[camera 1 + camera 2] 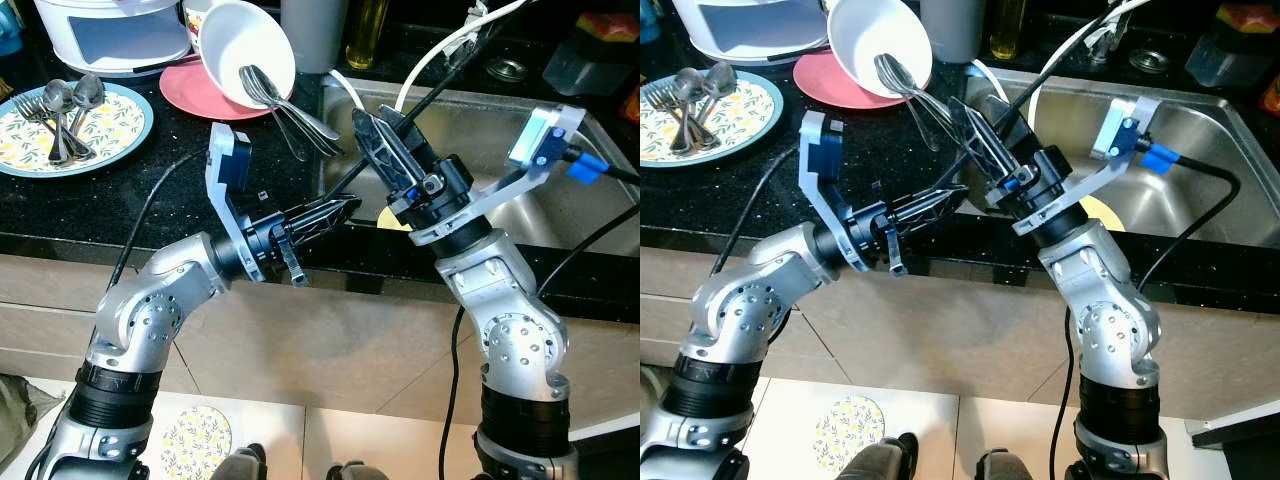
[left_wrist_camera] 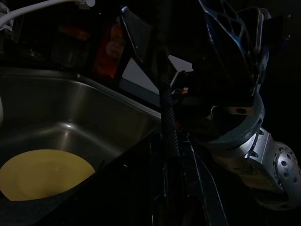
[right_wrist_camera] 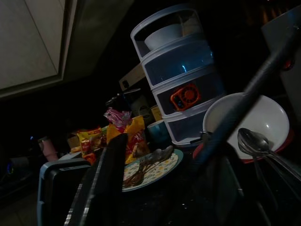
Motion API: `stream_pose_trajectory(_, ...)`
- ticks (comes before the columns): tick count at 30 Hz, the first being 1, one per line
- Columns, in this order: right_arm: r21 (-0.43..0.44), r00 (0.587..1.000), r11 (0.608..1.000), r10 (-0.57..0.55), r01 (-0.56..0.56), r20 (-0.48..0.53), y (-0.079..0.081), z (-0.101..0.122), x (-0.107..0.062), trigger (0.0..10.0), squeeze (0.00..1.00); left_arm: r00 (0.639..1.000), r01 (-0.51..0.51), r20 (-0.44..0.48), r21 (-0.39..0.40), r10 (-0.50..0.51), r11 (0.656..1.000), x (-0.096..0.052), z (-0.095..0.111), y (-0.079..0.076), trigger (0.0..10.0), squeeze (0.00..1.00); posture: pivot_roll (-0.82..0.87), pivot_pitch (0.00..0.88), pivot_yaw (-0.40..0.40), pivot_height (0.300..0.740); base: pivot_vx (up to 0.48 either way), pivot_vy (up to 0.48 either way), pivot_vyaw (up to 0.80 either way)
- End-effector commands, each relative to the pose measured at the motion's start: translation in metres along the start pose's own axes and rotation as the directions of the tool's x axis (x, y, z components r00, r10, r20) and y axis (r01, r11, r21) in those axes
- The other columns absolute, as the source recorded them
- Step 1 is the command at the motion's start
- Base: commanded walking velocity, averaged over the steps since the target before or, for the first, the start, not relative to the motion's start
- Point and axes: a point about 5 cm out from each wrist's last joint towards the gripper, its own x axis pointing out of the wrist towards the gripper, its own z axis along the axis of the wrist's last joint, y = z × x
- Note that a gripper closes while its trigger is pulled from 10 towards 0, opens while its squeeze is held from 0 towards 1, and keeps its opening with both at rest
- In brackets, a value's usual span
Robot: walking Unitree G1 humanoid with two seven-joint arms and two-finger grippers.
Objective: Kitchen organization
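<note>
A white bowl point(image 1: 235, 45) lies tipped on a pink plate point(image 1: 195, 93) at the back of the black counter, with spoons point(image 1: 290, 108) spilling out of it. A patterned plate point(image 1: 115, 135) at the far left carries several forks and spoons point(image 1: 60, 118). A yellow plate point(image 2: 42, 175) lies in the steel sink point(image 1: 505, 195). My left gripper point(image 1: 345, 207) reaches rightward over the counter's front edge by the sink, fingers closed on the lower end of a long black stick. My right gripper point(image 1: 378, 125) points up and away over the sink's left rim, with the black stick between its fingers, just short of the spoons.
A white stacked drawer unit, a grey canister point(image 1: 315, 30) and an oil bottle point(image 1: 366, 30) line the counter's back. White and black cables point(image 1: 430, 60) cross the sink. The drawer unit point(image 3: 181, 75) and snack packets point(image 3: 124, 129) stand beyond the bowl.
</note>
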Motion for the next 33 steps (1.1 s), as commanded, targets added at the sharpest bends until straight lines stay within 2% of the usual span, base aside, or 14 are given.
stream_pose_trajectory(1, 0.011, 0.999, 0.999, 0.040, -0.040, 0.006, 0.006, 0.001, 0.000, 0.0, 0.00, 1.000, 0.003, -0.022, -0.001, -0.003, 1.000, 0.001, -0.005, -0.003, 0.0, 0.00, 0.04, 0.114, -0.036, 0.740, 0.000, 0.000, 0.00)
stream_pose_trajectory(13, 0.014, 0.999, 0.999, 0.031, -0.031, 0.019, 0.004, 0.003, 0.000, 0.0, 0.00, 0.999, -0.048, -0.021, 0.019, 0.048, 0.999, -0.002, -0.002, 0.003, 0.0, 0.00, 0.04, 0.110, -0.038, 0.740, 0.000, 0.000, 0.00)
stream_pose_trajectory(14, 0.012, 0.999, 1.000, 0.026, -0.026, 0.022, 0.003, 0.003, 0.000, 0.0, 0.00, 0.998, -0.070, -0.007, 0.029, 0.070, 0.997, -0.003, 0.000, 0.005, 3.8, 0.00, 0.04, 0.111, -0.040, 0.740, 0.000, 0.000, 0.00)
stream_pose_trajectory(15, 0.011, 0.999, 1.000, 0.020, -0.021, 0.025, 0.002, 0.004, 0.000, 0.0, 0.00, 0.996, -0.086, 0.017, 0.022, 0.085, 0.996, -0.004, 0.004, 0.007, 10.0, 1.00, 0.04, 0.112, -0.041, 0.740, 0.000, 0.000, 0.00)
stream_pose_trajectory(19, 0.005, 1.000, 1.000, 0.009, -0.009, 0.029, -0.001, 0.005, 0.001, 0.0, 0.00, 0.995, -0.098, 0.039, 0.048, 0.096, 0.994, -0.007, 0.012, 0.007, 10.0, 1.00, 0.04, 0.113, -0.044, 0.740, 0.000, 0.000, 0.00)
stream_pose_trajectory(23, -0.024, 0.999, 0.999, -0.034, 0.035, 0.034, -0.008, 0.007, 0.006, 0.0, 0.00, 0.994, -0.110, 0.024, 0.095, 0.108, 0.989, -0.009, 0.018, 0.006, 10.0, 1.00, 0.05, 0.114, -0.048, 0.740, 0.000, 0.000, 0.00)
stream_pose_trajectory(26, -0.065, 0.992, 0.990, -0.123, 0.125, 0.032, -0.023, 0.010, 0.012, 0.0, 0.00, 0.993, -0.121, 0.027, 0.139, 0.118, 0.983, -0.012, 0.026, 0.002, 10.0, 1.00, 0.05, 0.117, -0.053, 0.740, 0.000, 0.000, 0.00)
stream_pose_trajectory(28, -0.086, 0.987, 0.984, -0.158, 0.159, 0.023, -0.032, 0.011, 0.017, 0.0, 0.00, 0.990, -0.138, 0.022, 0.179, 0.137, 0.974, -0.015, 0.032, 0.001, 10.0, 1.00, 0.06, 0.119, -0.058, 0.740, 0.000, 0.000, -0.63)
stream_pose_trajectory(33, -0.096, 0.986, 0.981, -0.168, 0.168, 0.016, -0.036, 0.012, 0.024, 0.0, 0.00, 0.987, -0.163, 0.024, 0.199, 0.161, 0.966, -0.020, 0.037, 0.001, 10.0, 1.00, 0.07, 0.123, -0.064, 0.740, 0.000, 0.000, -0.80)
